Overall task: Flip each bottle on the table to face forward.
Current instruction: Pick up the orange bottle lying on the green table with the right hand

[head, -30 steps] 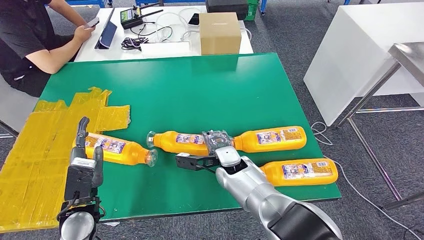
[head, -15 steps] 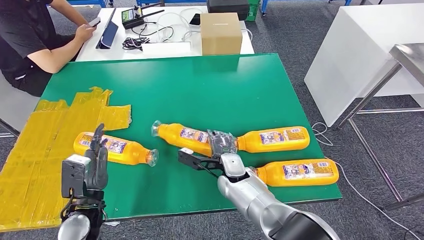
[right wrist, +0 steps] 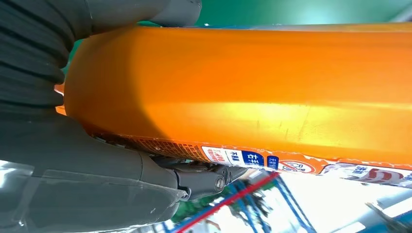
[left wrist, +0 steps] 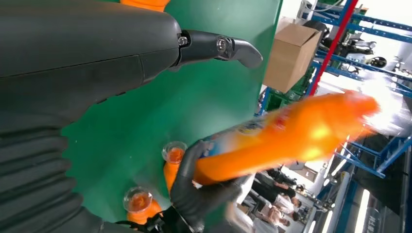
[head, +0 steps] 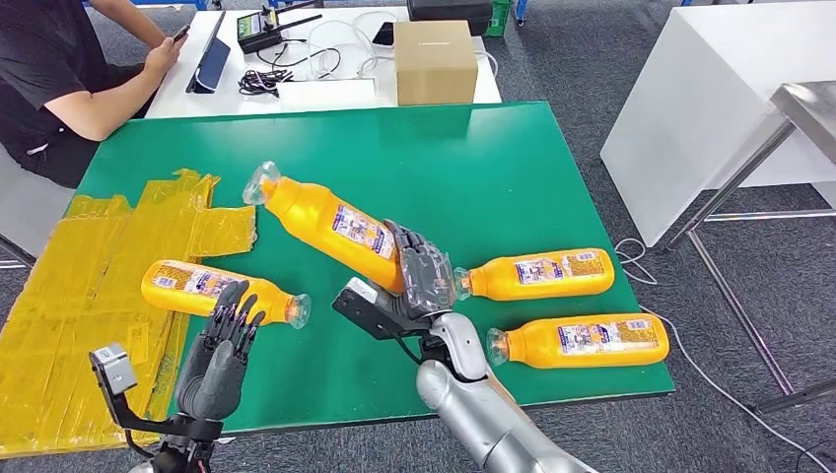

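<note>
The right hand (head: pixel 419 281) gripped the lower body of one orange bottle (head: pixel 330 225) and held it raised off the green table (head: pixel 394 168), tilted, with its clear cap end pointing up and toward the far left. The fingers (head: pixel 412 258) wrapped over the bottle's base end, and the thumb lay on the near side. In the right wrist view, the same bottle (right wrist: pixel 252 92) sat tight against the palm, with the label edge against the index finger.

The left hand (head: pixel 222 350) held nothing. It hovered at the near left of the table with its fingers apart and extended, just in front of a second bottle (head: pixel 222 293). That bottle lay on its side, its base on the yellow tape patch (head: pixel 89 276) and its cap pointing right. The frames did not show whether the fingertips touched it.

Two further bottles lay on their sides to the right of the right hand, caps pointing left. One, the far right bottle (head: pixel 537 274), lay farther from the robot; the other, the near right bottle (head: pixel 582 340), lay close to the table's near edge. They were near each other but apart.

Beyond the green table stood a white table (head: pixel 325 97) carrying a cardboard box (head: pixel 434 61) and cables. A seated person (head: pixel 59 79) at the far left held a phone.
</note>
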